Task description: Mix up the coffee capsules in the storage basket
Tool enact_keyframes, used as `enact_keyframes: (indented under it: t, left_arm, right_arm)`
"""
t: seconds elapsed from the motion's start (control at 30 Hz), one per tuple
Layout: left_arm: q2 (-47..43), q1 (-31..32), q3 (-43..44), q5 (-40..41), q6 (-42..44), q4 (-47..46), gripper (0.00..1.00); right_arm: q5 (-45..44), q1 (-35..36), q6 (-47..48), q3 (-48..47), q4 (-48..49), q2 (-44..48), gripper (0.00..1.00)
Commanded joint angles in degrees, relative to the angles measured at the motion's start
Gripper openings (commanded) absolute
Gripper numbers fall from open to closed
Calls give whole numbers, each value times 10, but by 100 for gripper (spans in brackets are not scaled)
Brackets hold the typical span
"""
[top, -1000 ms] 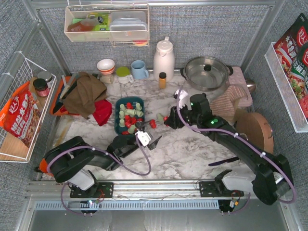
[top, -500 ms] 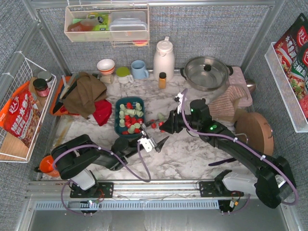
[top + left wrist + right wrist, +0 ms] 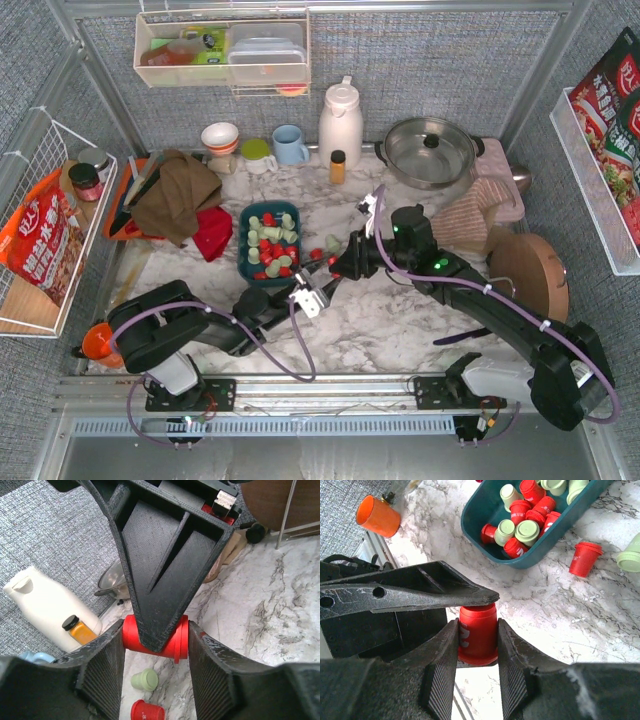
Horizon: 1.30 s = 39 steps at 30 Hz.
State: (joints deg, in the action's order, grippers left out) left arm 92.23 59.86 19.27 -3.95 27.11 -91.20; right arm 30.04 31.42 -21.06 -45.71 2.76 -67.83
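Note:
The dark teal storage basket (image 3: 241,240) sits left of centre, holding several red and mint green coffee capsules (image 3: 268,238); it also shows in the right wrist view (image 3: 475,515). My left gripper (image 3: 328,277) and right gripper (image 3: 340,267) meet just right of the basket. Both are shut on one red capsule (image 3: 477,635). The right gripper (image 3: 477,630) clamps its sides, and the left gripper (image 3: 156,630) presses its two ends (image 3: 179,640). A loose red capsule (image 3: 316,254) and a green one (image 3: 332,241) lie on the marble beside the basket.
A brown cloth (image 3: 175,195) and a red cloth (image 3: 212,232) lie left of the basket. A black-capped bottle (image 3: 337,165), white jug (image 3: 340,120), blue mug (image 3: 290,145) and steel pot (image 3: 430,150) stand at the back. A round wooden board (image 3: 530,270) is on the right.
Both grippers have moved toward each other and now meet over the red capsule just right of the basket. The basket has not moved.

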Motion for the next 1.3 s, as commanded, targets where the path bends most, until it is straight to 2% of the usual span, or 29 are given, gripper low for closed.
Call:
enact_keyframes:
  t: [0.0, 0.13, 0.23, 0.3, 0.43, 0.6, 0.73, 0.83, 1.0, 1.13, 1.27]
  left_arm:
    - [-3, 4, -3, 19, 10, -27, 50]
    - [-2, 6, -9, 24, 9, -26, 42]
    - [-3, 8, -16, 22, 9, -26, 36]
    - [-6, 9, -21, 23, 7, -26, 33]
    - [-18, 10, -37, 45, -6, -27, 27]
    - [-35, 10, -56, 112, -40, -27, 20]
    - [-57, 10, -65, 182, -94, -17, 18]
    - [-81, 9, -64, 219, -122, 27, 17]
    - [-126, -5, -32, 285, -180, 165, 16]
    - [-166, -40, -1, 345, -289, 297, 17]
    - [-204, -94, 28, 331, -406, 429, 21]
  right_arm:
    - [5, 2, 5, -7, 8, -1, 35]
    - [5, 3, 4, -9, 4, 0, 40]
    - [-5, 3, 14, -19, -21, 6, 49]
    - [-28, 3, 30, -27, -47, 17, 56]
    - [-94, 3, 67, -39, -100, 49, 61]
    - [-171, 3, 106, -45, -140, 77, 65]
    - [-244, 3, 126, -44, -160, 86, 67]
    - [-288, 3, 132, -42, -166, 91, 67]
    - [-341, 3, 133, -32, -161, 97, 68]
    - [-368, 3, 137, -21, -154, 100, 69]
    - [-378, 2, 139, -17, -150, 98, 69]
